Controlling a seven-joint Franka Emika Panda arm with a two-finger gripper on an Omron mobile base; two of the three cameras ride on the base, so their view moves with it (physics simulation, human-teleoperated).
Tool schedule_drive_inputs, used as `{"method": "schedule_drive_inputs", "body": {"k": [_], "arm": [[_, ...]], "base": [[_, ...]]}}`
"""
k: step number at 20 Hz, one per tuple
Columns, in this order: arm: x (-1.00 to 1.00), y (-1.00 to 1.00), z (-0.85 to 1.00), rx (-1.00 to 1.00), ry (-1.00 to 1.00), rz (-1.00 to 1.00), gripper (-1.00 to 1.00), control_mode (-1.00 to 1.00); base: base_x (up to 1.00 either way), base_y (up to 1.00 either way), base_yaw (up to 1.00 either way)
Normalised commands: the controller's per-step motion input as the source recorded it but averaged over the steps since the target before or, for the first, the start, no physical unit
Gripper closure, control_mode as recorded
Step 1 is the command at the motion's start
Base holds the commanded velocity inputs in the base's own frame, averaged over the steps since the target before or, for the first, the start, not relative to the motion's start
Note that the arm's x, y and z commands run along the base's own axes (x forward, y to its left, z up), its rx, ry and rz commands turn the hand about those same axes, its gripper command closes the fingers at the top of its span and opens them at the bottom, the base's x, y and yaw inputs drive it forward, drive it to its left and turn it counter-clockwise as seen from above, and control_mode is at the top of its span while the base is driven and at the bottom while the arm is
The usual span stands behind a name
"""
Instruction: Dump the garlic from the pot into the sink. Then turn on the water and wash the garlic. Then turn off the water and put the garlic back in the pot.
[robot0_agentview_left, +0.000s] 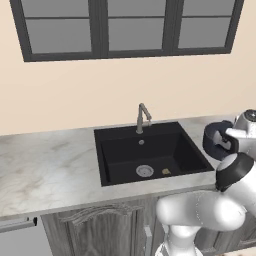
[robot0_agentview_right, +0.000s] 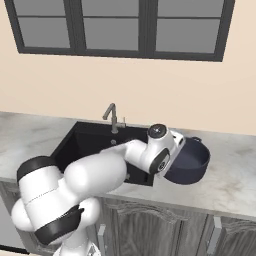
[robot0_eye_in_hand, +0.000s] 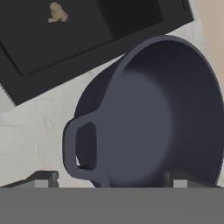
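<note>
Left base view: lying in the middle of the frame, set into the marble counter (robot0_agentview_left: 45, 165), the black sink (robot0_agentview_left: 107, 157), with the grey faucet (robot0_agentview_left: 142, 118) standing at its back edge. Resting on the sink floor, just right of the steel drain (robot0_agentview_left: 144, 171), the small tan garlic (robot0_agentview_left: 166, 171). Sitting at the right edge of the frame, on the counter beside the sink, the dark pot (robot0_agentview_left: 214, 137), partly hidden by the white hand. Showing across the top, a dark-framed wall cabinet with glass doors.

Right base view: reaching from the lower left toward the centre, the arm, with its hand covering the pot's left side. Tilting a little at centre right, the pot (robot0_agentview_right: 192, 162), on the counter just right of the sink (robot0_agentview_right: 85, 140). Standing behind the sink, at upper centre, the faucet (robot0_agentview_right: 112, 116).

Hand view: filling the centre and right, the pot (robot0_eye_in_hand: 157, 118), open mouth facing the camera, nothing lying inside. Pointing to the lower left, its loop handle (robot0_eye_in_hand: 78, 146). Showing at the bottom, the gripper (robot0_eye_in_hand: 111, 183) with fingertips (robot0_eye_in_hand: 43, 179) standing wide apart, one on each side of the pot's lower rim, not pressing on it. Lying at the upper left, in the sink (robot0_eye_in_hand: 65, 48), the garlic (robot0_eye_in_hand: 57, 13).
</note>
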Motion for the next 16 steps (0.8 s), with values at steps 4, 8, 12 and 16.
{"method": "schedule_drive_inputs", "body": {"k": [4,8,12,16], "arm": [[0.00,0.04,0.80,0.00,0.00,0.00,-1.00,-1.00],[0.00,0.28,0.43,0.01,0.01,0.00,-1.00,-1.00],[0.00,0.48,0.17,0.03,0.00,0.00,-1.00,-1.00],[0.00,0.56,0.07,0.04,0.00,0.03,-1.00,-1.00]], "base": [[0.00,0.00,0.00],[0.00,0.00,0.00],[0.00,0.00,0.00],[0.00,0.00,0.00]]}}
